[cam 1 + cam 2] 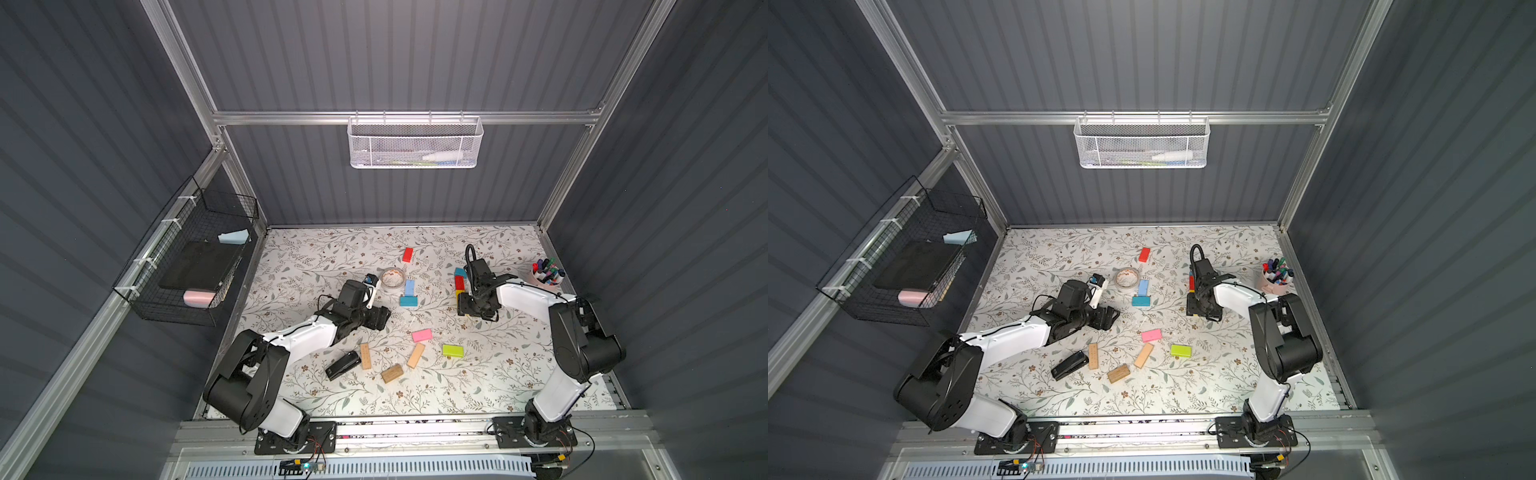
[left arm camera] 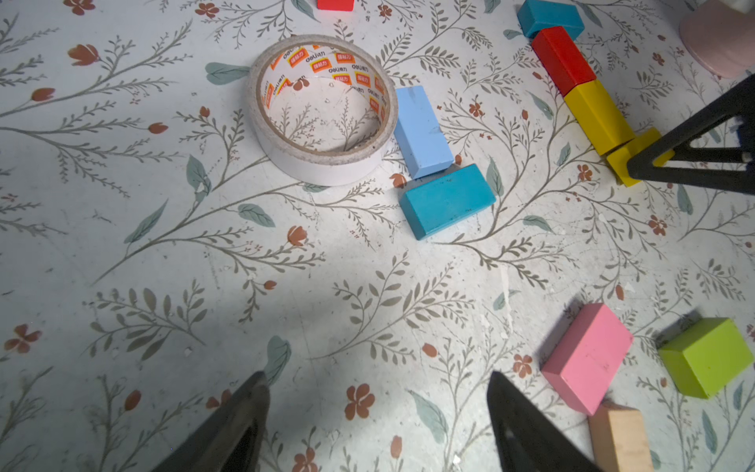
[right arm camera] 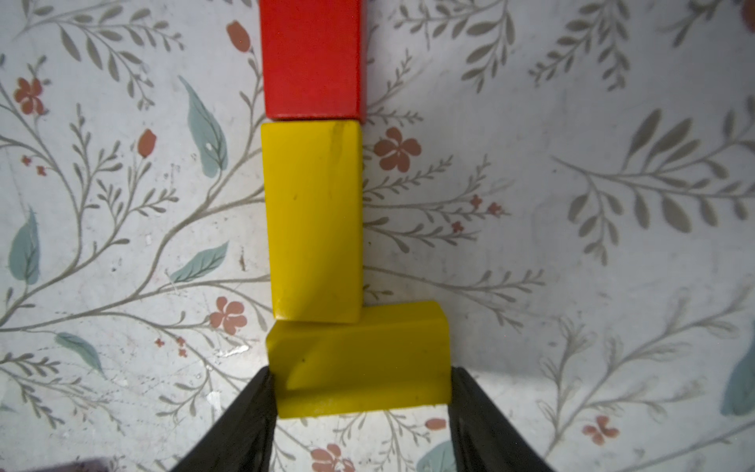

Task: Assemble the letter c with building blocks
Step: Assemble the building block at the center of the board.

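Note:
A row of building blocks runs teal (image 2: 549, 18), red (image 2: 563, 59), yellow (image 3: 314, 220). A second yellow block (image 3: 359, 355) lies flat on the table, crosswise at the row's near end and touching it. My right gripper (image 3: 359, 380) is shut on this block, one jaw against each short end. My left gripper (image 2: 378, 378) hangs open over bare table, left of the pink block (image 1: 422, 335). Loose blocks lie about: red (image 1: 407, 254), light blue (image 1: 409, 286), teal (image 1: 409, 301), lime green (image 1: 452, 350) and three tan wood ones (image 1: 415, 355).
A tape roll (image 1: 393, 278) touches the light blue block. A black stapler (image 1: 342, 365) lies at the front left by a tan block (image 1: 365, 356). A pink cup of markers (image 1: 547, 274) stands at the right edge, behind the right arm.

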Robot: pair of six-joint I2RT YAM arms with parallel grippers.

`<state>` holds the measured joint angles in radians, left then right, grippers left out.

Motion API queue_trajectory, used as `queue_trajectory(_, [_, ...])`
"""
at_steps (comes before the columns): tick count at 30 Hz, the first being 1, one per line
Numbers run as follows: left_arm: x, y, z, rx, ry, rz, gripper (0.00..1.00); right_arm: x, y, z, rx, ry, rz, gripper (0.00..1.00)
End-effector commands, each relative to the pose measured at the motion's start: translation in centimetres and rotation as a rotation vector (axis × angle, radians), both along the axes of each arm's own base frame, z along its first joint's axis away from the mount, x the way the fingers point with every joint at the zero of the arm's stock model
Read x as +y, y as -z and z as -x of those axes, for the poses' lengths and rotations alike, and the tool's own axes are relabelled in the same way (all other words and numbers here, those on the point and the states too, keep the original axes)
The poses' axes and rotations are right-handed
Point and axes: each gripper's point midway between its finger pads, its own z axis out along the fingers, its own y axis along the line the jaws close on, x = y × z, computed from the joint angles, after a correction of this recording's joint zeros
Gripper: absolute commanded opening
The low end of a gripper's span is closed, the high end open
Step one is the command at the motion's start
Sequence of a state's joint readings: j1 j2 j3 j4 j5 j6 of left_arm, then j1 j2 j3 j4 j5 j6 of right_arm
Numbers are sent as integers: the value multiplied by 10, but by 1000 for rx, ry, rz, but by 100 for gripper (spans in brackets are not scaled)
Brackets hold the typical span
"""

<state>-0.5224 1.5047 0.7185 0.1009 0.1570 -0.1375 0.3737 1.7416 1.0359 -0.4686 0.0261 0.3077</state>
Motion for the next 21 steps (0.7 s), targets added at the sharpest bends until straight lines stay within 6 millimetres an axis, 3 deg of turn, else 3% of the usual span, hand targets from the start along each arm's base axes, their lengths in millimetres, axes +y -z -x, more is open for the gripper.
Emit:
queue_trajectory(1, [-3,-3,0,-5,19,-16,82,0,2,4,20,5,-4,63])
queue_trajectory(13, [-3,-4,-1,-6,16,-16,82,1,3,2,22,12,-4,73])
queue_trajectory(21, [-2,-4,-1,-11,14,-16,82,3,-12,0,-11,20,-29,76])
